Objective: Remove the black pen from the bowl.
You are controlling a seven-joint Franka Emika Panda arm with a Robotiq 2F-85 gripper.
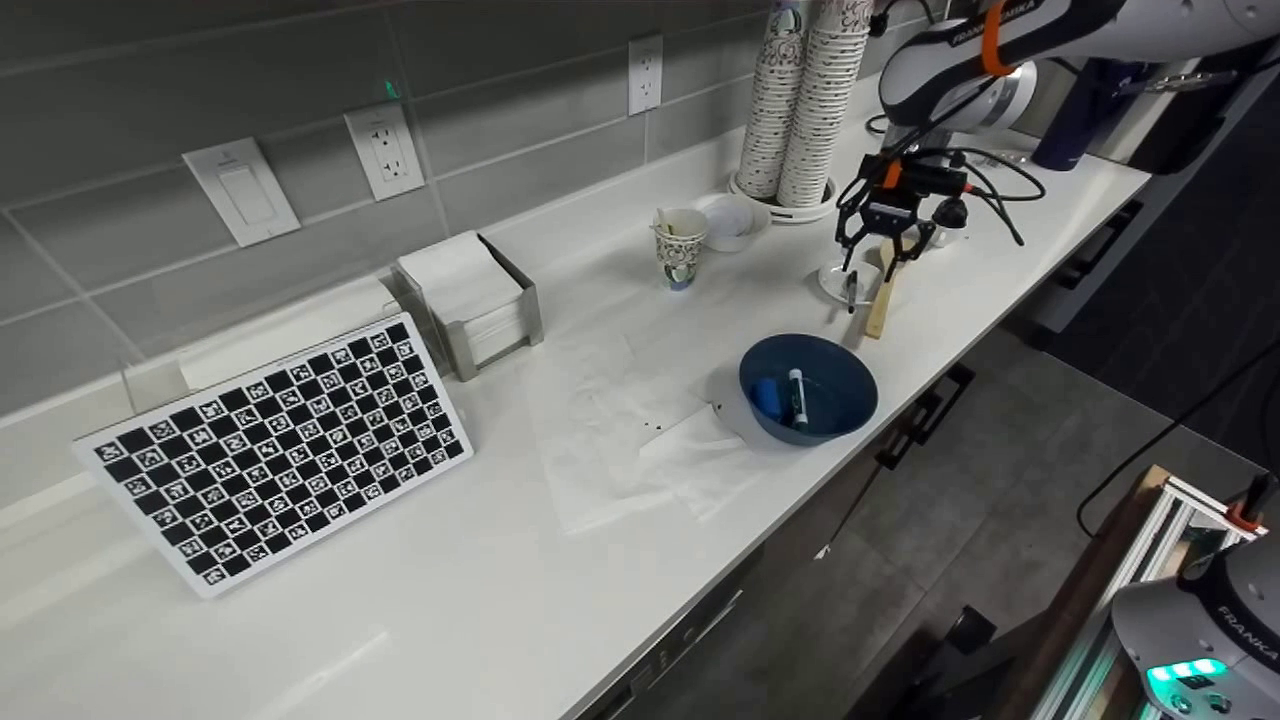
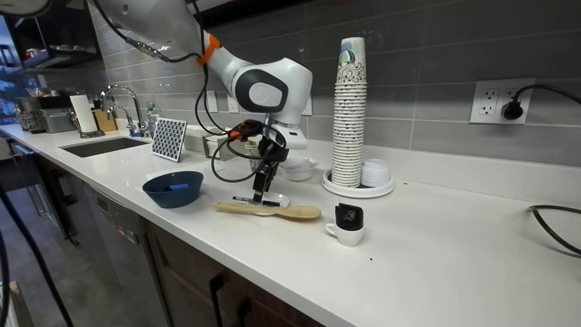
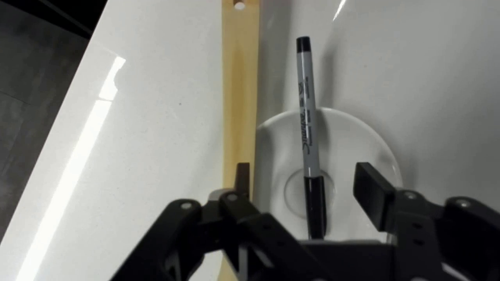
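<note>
The black pen (image 3: 308, 128), with a grey barrel and black cap, lies across a small white dish (image 3: 363, 136), its barrel end reaching past the rim. It also shows in both exterior views (image 1: 852, 292) (image 2: 244, 199). My gripper (image 3: 304, 173) is open, its fingers on either side of the pen's cap part and apart from it. It also shows in both exterior views (image 1: 869, 272) (image 2: 258, 197). The deep-blue bowl (image 1: 848, 395) stands apart from the dish and shows in an exterior view (image 2: 174, 198). It holds a white marker (image 1: 798, 398) and a blue item (image 1: 767, 398).
A wooden spoon (image 3: 239, 97) lies close beside the dish, under my left finger in the wrist view. A white cup (image 2: 347, 236) holding a black item, stacked paper cups (image 2: 349, 131), white bowls (image 2: 299, 171) and a patterned cup (image 1: 680, 245) stand nearby. The counter's front edge (image 3: 66, 89) is close.
</note>
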